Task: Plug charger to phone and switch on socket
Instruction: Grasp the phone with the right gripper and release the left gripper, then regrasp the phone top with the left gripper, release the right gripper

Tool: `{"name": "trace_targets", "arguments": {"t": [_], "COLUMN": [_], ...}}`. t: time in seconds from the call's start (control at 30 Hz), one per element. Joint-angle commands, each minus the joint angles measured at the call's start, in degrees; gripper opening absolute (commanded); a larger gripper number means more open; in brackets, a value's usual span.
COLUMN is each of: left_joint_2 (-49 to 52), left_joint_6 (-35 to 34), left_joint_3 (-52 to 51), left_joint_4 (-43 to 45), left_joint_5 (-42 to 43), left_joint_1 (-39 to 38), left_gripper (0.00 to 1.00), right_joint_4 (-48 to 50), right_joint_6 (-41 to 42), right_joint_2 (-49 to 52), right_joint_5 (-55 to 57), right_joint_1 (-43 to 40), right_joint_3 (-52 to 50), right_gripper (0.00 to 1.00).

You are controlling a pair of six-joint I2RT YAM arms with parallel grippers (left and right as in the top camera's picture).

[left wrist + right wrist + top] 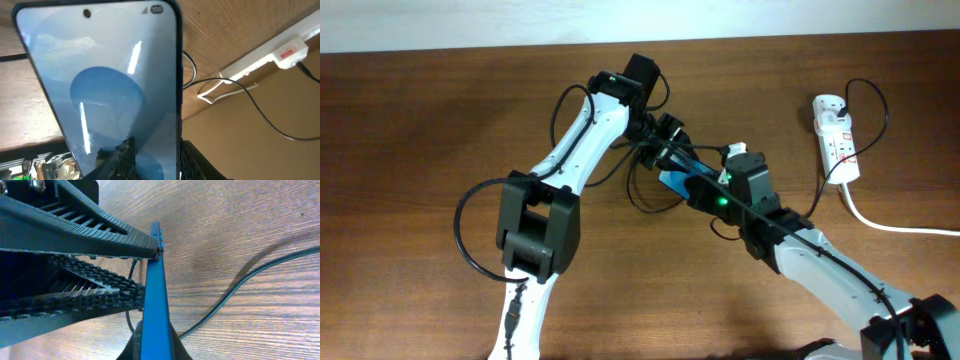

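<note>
Two robot arms over a brown wooden table (420,120), both rising from the near edge and meeting mid-table. Left arm (535,225): up from the near left, folded at a bulky black elbow, then angled back down and rightward to the left gripper (670,150). Right arm (820,255): in from the near right corner, stretched low and leftward to the right gripper (695,188).

Counted: one phone (673,181), one charger (300,255), one socket (835,135), one thick white cord (910,228).

Phone held up on edge between the two grippers. Right jaws clenched on its two flat faces, seen edge-on from the right wrist. Ribbed black fingers (100,225) of the left gripper against the phone from the other side, one tip touching its thin edge, pale blue screen filling the left wrist view. Merely touching, not gripping.

Charger: thin black cable trailing over the wood just beyond the phone.

Farthest, at the table's right end and well apart from both grippers: socket, a white strip with red markings, black plug in it, white cord running off the right edge.
</note>
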Motion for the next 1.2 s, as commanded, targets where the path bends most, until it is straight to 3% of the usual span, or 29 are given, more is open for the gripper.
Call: {"name": "trace_targets", "arguments": {"t": [0.0, 0.03, 0.1, 0.23, 0.27, 0.33, 0.43, 0.5, 0.6, 0.7, 0.9, 1.17], "left_joint_2": [-0.2, -0.2, -0.2, -0.2, -0.2, -0.2, -0.2, -0.2, -0.2, -0.2, -0.2, -0.2], "left_joint_6": [7.6, 11.4, 15.4, 28.7, 30.9, 30.9, 30.7, 28.3, 17.3, 11.1, 2.1, 1.5], "left_joint_3": [0.5, 0.5, 0.5, 0.5, 0.5, 0.5, 0.5, 0.5, 0.5, 0.5, 0.5, 0.5], "left_joint_4": [0.9, 2.6, 6.6, 22.0, 29.8, 37.2, 40.7, 40.7, 40.7, 41.6, 53.7, 54.2], "left_joint_5": [2.5, 4.1, 7.5, 20.2, 25.0, 32.3, 37.2, 37.9, 37.9, 37.9, 37.7, 33.9], "left_joint_1": [1.8, 2.2, 2.4, 2.4, 2.8, 4.3, 7.4, 9.0, 9.4, 9.4, 9.4, 8.7], "left_gripper": [0.17, 0.13, 0.17, 0.33, 0.32, 0.31, 0.32, 0.32, 0.50, 0.52, 0.52, 0.48], "right_joint_4": [1.0, 0.9, 0.8, 1.2, 1.5, 1.7, 6.0, 10.9, 22.8, 32.4, 33.2, 32.9], "right_joint_6": [-0.3, -0.3, -0.3, 0.0, 2.4, 5.8, 21.8, 29.9, 37.3, 37.9, 39.4, 42.4], "right_joint_2": [-2.9, -3.4, -4.4, -9.2, -11.4, -12.8, -12.5, -11.4, -5.5, 0.2, 2.2, 2.2], "right_joint_5": [-0.9, -1.9, -2.1, -5.0, -5.1, -4.0, 4.1, 7.3, 7.4, 9.4, 13.8, 16.4], "right_joint_1": [-4.9, -6.3, -7.5, -11.8, -13.5, -14.5, -14.5, -14.4, -12.4, -8.3, -5.3, -1.2], "right_joint_3": [1.3, 1.3, 1.3, 1.7, 2.5, 4.7, 5.2, 5.2, 5.2, 5.3, 6.0, 8.4], "right_gripper": [0.04, 0.04, 0.04, 0.04, 0.04, 0.04, 0.04, 0.04, 0.04, 0.04, 0.04, 0.04]}}
